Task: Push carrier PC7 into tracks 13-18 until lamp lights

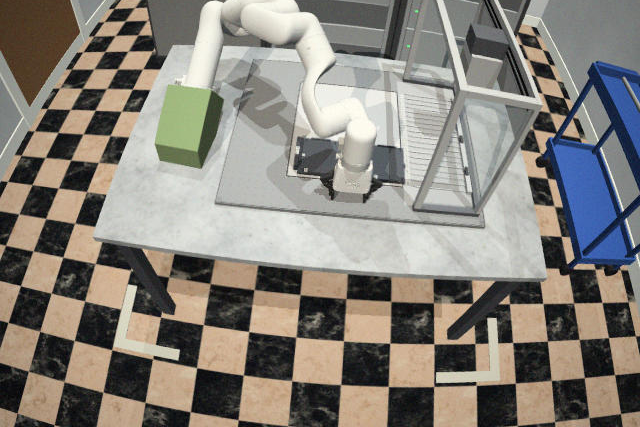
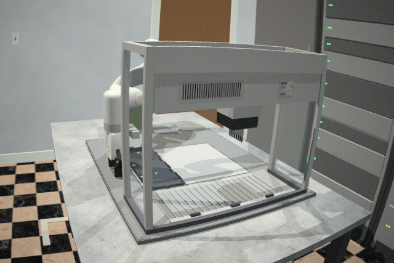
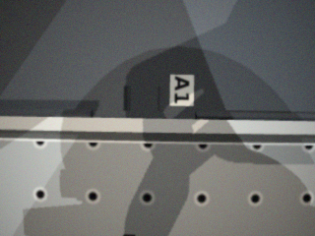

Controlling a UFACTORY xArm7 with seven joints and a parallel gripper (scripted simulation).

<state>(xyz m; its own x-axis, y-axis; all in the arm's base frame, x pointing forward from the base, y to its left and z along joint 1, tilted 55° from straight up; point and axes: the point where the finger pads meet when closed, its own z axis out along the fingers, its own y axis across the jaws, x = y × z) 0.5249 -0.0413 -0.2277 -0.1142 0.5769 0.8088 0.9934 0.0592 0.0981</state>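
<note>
The dark carrier PC7 (image 1: 317,151) (image 2: 156,170) (image 3: 256,74) lies flat, one short end close to the front of the ribbed loading rails (image 1: 429,127) (image 2: 211,194). I cannot tell whether they touch. An "A1" label (image 3: 181,90) shows near its long edge in the wrist view. My gripper (image 1: 348,200) (image 2: 114,167) is open and empty, pointing down just outside that long edge, over the perforated base plate. The arm hides the middle of the carrier in the top view. The handle and track numbers are not readable. Small black blocks (image 2: 234,204) (image 1: 466,170) sit behind the rails; no lit lamp is discernible.
A grey frame (image 1: 443,151) (image 2: 148,158) with clear sides stands around the rails. A dark-and-grey head (image 1: 485,40) (image 2: 237,121) with thin tips hangs inside it. A white panel (image 1: 383,102) (image 2: 207,158) lies beside the carrier. A green block (image 1: 183,122) stands near the arm's base.
</note>
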